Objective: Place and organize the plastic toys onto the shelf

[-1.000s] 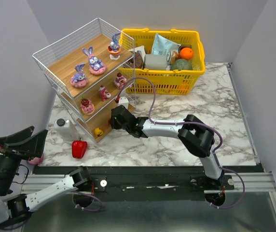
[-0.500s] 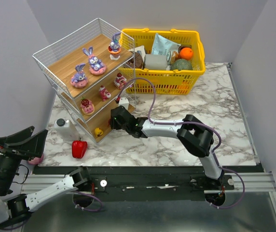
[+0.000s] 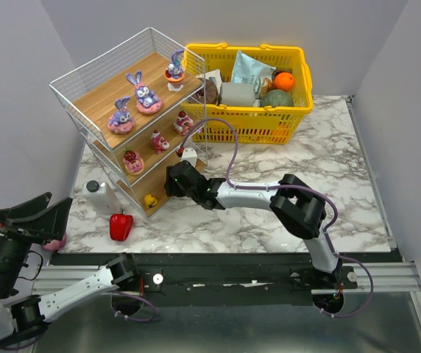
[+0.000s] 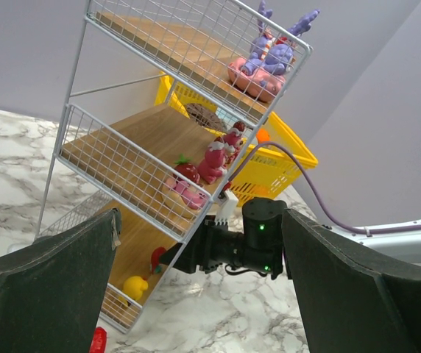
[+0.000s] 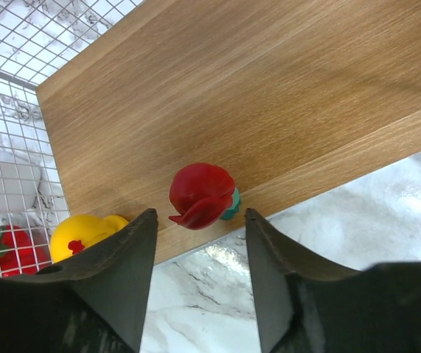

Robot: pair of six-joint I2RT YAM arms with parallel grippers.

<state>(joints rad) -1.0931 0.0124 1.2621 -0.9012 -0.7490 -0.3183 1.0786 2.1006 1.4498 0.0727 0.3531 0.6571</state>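
The shelf [image 3: 101, 97] stands at the back left with three purple bunnies [image 3: 145, 93] on its top board. Pink-red figures [image 3: 159, 140] sit on the middle board. On the bottom board lie a yellow piece [image 5: 85, 234] and a small red toy [image 5: 202, 193] at the board's front edge. My right gripper [image 5: 199, 215] is open at that edge, a finger on each side of the red toy and clear of it. My left gripper [image 3: 28, 213] hangs open at the near left, off the table's corner, above a small pink thing [image 3: 55, 242].
A yellow basket [image 3: 251, 126] full of groceries stands behind the shelf's right end. A white bottle [image 3: 100, 195] and a red bell pepper [image 3: 121, 225] sit on the marble in front of the shelf's left end.
My right gripper's jaws have spread apart and let go of the small red toy, and it has stayed in place. The left arm has not moved.
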